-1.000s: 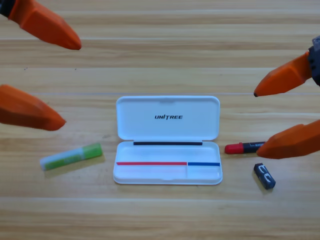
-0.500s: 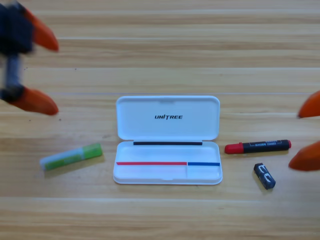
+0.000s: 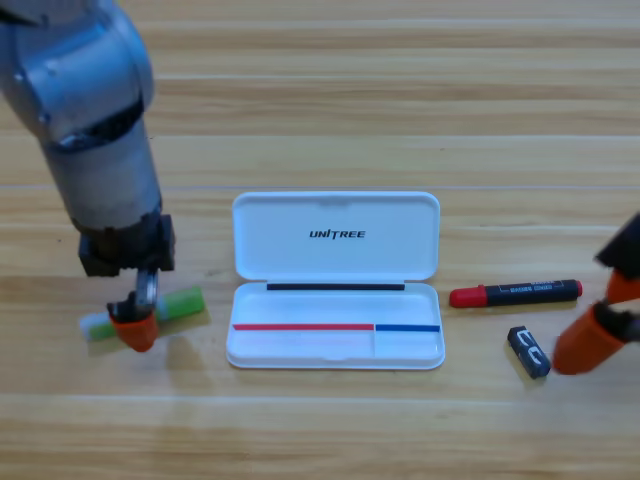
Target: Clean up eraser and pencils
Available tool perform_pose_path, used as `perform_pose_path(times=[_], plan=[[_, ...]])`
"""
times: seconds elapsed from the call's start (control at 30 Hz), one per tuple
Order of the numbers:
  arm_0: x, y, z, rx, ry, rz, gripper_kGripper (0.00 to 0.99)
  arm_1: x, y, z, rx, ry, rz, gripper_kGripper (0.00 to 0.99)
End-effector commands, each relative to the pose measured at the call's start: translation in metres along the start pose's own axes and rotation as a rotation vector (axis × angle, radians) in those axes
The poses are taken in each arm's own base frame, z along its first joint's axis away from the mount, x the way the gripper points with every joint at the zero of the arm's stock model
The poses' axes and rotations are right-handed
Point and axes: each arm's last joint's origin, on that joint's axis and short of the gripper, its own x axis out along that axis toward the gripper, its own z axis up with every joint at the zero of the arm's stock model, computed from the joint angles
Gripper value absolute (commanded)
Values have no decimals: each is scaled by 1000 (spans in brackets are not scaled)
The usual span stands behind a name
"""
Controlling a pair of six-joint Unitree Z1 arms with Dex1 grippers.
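Surface: wooden table (image 3: 330, 100), seen from above, with all the pieces lying on it.
Green pencil: pale stick with the green end (image 3: 178, 305) lies left of the case, partly covered by the left gripper.
Left gripper (image 3: 134, 328): a second ago it hung wide apart at the upper left edge; now it points straight down onto the green pencil. Whether it has clamped yet I cannot tell.
Red pencil (image 3: 515, 292): untouched, right of the case.
Eraser (image 3: 529, 352): below the red pencil, unmoved.
Right gripper (image 3: 598, 330): still well above the table, coming down toward the eraser, at the right edge; no grip yet.
Case (image 3: 336, 282): open, nothing inside.
Meaning: pickup looks begun on both sides.
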Motion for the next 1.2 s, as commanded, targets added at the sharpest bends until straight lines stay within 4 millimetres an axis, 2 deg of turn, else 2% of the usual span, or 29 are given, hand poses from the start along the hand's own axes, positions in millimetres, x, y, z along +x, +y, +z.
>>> perform_pose_path(times=[0.03,0.23,0.33,0.63,0.8,1.0,1.03,1.17,1.2], plan=[[34,19,-7,-82,49,-57,948,56,-22,25,64,161,-49,982],[43,32,-15,-122,48,-80,946,95,-37,44,161,233,-66,977],[45,38,-21,-141,35,-101,948,106,-41,50,181,248,-69,920],[45,40,-23,-145,-16,-137,956,124,-47,58,182,278,-94,815],[49,37,-25,-138,-25,-136,979,132,-48,57,189,296,-97,787],[53,34,-27,-129,-27,-134,985,138,-49,57,191,314,-86,488],[53,34,-28,-127,-27,-134,985,139,-49,56,191,319,-84,417],[55,33,-29,-126,-29,-135,986,142,-48,52,193,335,-80,26],[56,32,-29,-126,-29,-135,986,142,-48,51,193,338,-82,0]])
